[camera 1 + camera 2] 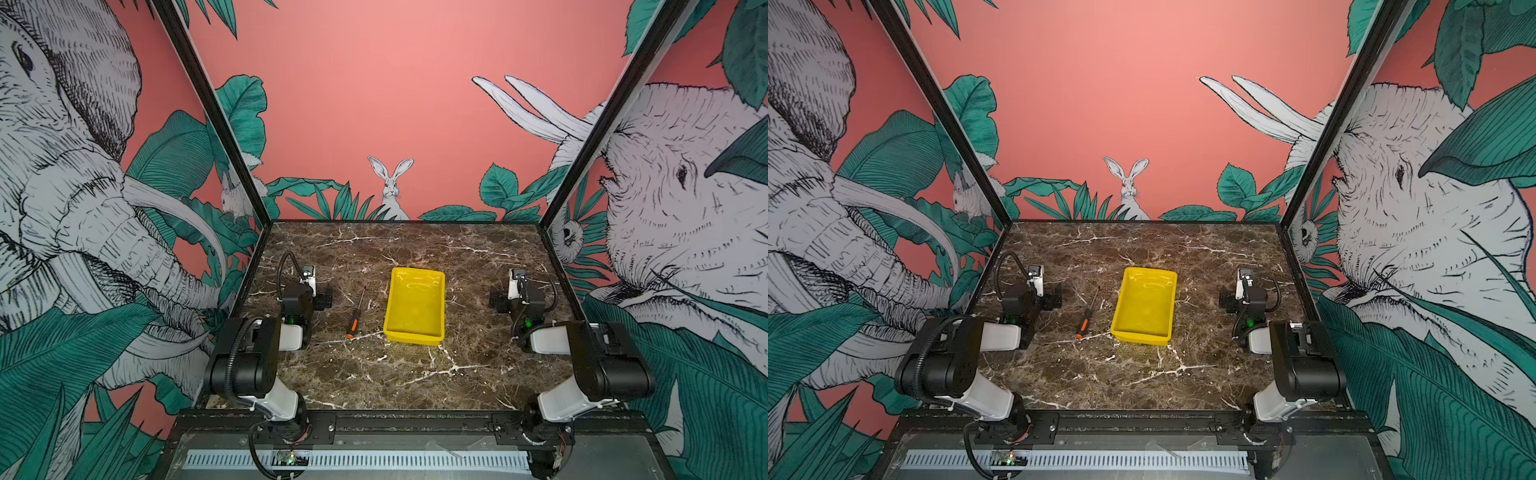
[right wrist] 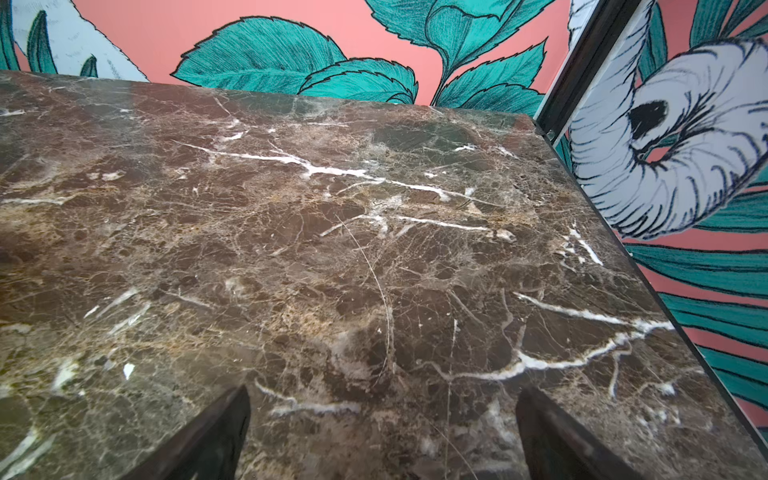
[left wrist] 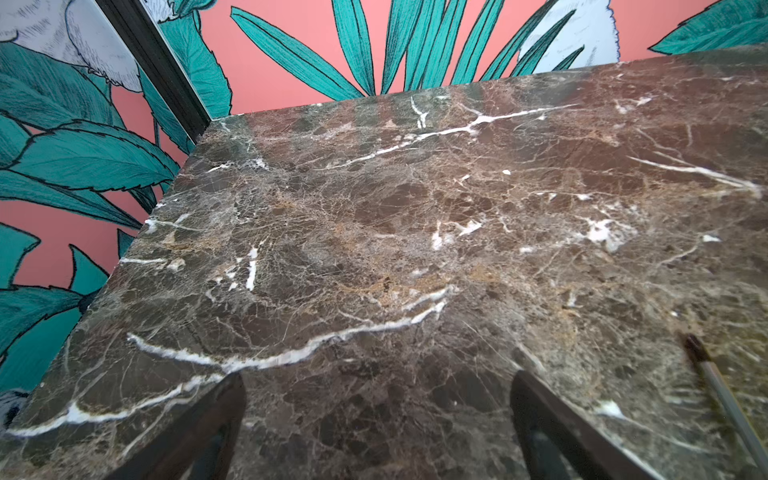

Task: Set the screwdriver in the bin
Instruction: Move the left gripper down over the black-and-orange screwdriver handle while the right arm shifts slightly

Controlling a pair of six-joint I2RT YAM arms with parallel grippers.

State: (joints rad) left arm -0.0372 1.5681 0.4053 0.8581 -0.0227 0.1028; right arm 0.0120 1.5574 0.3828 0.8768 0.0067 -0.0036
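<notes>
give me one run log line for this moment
stage: not started | bin: empty | screwdriver: on table, beside bin, untouched | left gripper: open, empty | right gripper: open, empty

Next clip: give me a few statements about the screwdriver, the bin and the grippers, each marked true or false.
1. The screwdriver lies inside the bin. False: it lies on the table, left of the bin in both top views.
2. The bin is empty. True.
3. The left gripper is shut on the screwdriver. False: it is open and holds nothing.
4. The right gripper is open above bare table. True.
</notes>
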